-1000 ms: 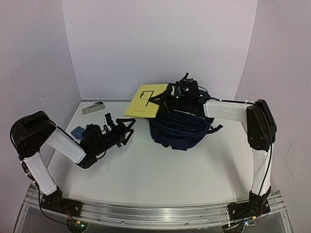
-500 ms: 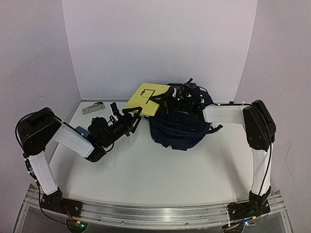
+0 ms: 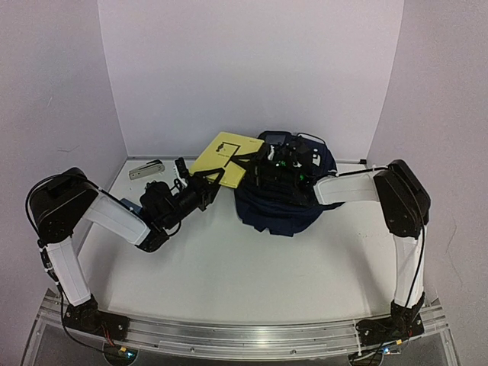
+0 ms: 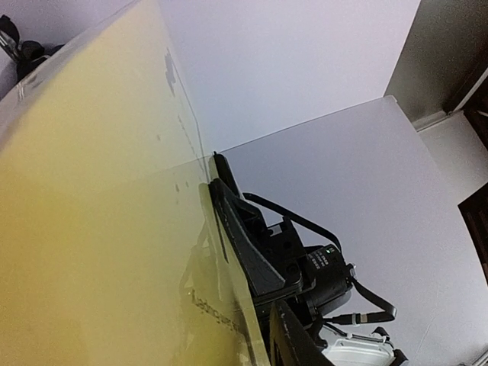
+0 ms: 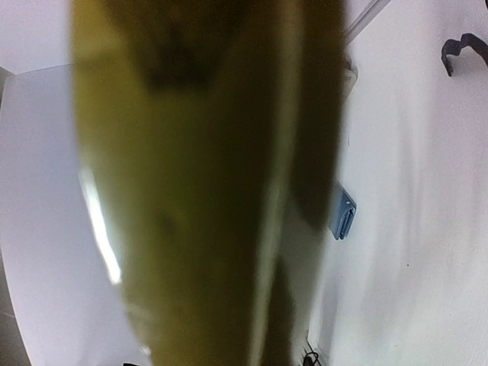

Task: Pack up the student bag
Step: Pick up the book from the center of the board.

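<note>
The student bag, dark navy, lies slumped at the back middle of the table. A yellow book is tilted up off the table at the bag's left side. My right gripper is shut on the book's right edge, over the bag's top. In the left wrist view the same right gripper shows, clamped on the yellow book. My left gripper is at the book's near left corner. One of its fingers lies close along the book's edge and the other is hidden behind it. The book fills the right wrist view as a blur.
A grey flat case lies at the back left by the wall. A small blue object sits on the table under my left arm, and the right wrist view shows this blue object too. A black strap end lies on the table.
My left arm has swung from the left of the table up to the book's corner, its jaws narrowing. The right gripper has shifted the book left and tilted it, uncovering the bag's top.
</note>
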Available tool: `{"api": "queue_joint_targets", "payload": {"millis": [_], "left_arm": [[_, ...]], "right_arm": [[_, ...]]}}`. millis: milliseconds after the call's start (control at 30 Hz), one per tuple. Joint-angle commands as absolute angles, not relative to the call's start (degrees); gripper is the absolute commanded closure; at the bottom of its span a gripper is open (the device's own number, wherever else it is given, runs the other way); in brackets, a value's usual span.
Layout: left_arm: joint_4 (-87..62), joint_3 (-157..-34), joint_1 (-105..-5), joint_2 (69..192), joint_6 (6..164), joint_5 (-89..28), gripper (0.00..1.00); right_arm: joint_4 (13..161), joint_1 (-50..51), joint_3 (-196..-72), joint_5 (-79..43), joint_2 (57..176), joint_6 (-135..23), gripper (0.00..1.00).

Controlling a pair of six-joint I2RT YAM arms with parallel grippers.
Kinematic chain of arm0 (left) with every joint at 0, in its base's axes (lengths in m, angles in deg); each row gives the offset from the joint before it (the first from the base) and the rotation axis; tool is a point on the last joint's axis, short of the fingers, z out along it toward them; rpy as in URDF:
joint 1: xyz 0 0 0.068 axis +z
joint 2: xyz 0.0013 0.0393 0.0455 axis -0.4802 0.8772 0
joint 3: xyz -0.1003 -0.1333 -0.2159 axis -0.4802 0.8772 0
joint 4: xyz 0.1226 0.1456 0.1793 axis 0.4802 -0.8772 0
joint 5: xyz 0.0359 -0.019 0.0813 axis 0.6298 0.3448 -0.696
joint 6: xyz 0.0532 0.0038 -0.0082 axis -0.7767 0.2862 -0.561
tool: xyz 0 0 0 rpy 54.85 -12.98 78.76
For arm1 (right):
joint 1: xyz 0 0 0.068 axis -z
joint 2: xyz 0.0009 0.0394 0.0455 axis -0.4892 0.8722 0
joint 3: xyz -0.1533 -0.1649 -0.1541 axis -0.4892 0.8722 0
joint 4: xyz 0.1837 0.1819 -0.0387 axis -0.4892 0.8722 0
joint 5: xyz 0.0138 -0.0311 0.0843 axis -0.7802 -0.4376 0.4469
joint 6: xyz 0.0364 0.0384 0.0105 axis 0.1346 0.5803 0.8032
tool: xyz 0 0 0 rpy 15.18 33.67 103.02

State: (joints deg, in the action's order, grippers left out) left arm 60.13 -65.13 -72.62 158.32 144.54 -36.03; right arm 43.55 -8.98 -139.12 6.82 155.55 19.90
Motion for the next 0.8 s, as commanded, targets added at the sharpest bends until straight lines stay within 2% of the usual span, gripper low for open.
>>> {"api": "queue_joint_targets", "payload": {"millis": [0, 100, 167, 233, 367, 500, 600, 767], "left_arm": [[71.81, -67.77, -72.73, 156.28, 143.96, -37.12, 0.75], [71.82, -67.49, -72.72, 155.87, 143.73, -37.7, 0.84], [71.77, -66.77, -72.69, 155.32, 143.44, -38.0, 0.93], [71.84, -65.79, -72.68, 154.56, 143.41, -39.0, 0.99], [71.74, -63.01, -72.63, 152.64, 143.61, -40.98, 1.0], [71.76, -59.4, -72.52, 150.41, 144.3, -40.82, 1.0], [71.71, -55.13, -71.74, 147.99, 146.53, -40.4, 1.0], [68.78, -47.89, -71.4, 142.61, 148.33, -39.7, 1.0]], "right_arm": [[30.83, -10.48, -138.87, 6.21, 155.59, 21.83, 0.96], [30.22, -10.72, -138.63, 6.0, 156.06, 21.95, 0.95], [30.2, -10.76, -138.51, 6.23, 156.2, 21.61, 0.9], [30.46, -10.71, -137.92, 6.74, 156.01, 20.65, 0.69], [34.52, -9.65, -135.78, 7.88, 154.17, 15.08, 0.48], [48.4, -6.97, -135.28, 9.8, 149.97, 3.15, 0.4], [65.38, -6.09, -136.73, 10.58, 145.81, -11.5, 0.3], [94.61, -6.05, -144.47, 11.16, 141.23, -37.7, 0.3]]}}
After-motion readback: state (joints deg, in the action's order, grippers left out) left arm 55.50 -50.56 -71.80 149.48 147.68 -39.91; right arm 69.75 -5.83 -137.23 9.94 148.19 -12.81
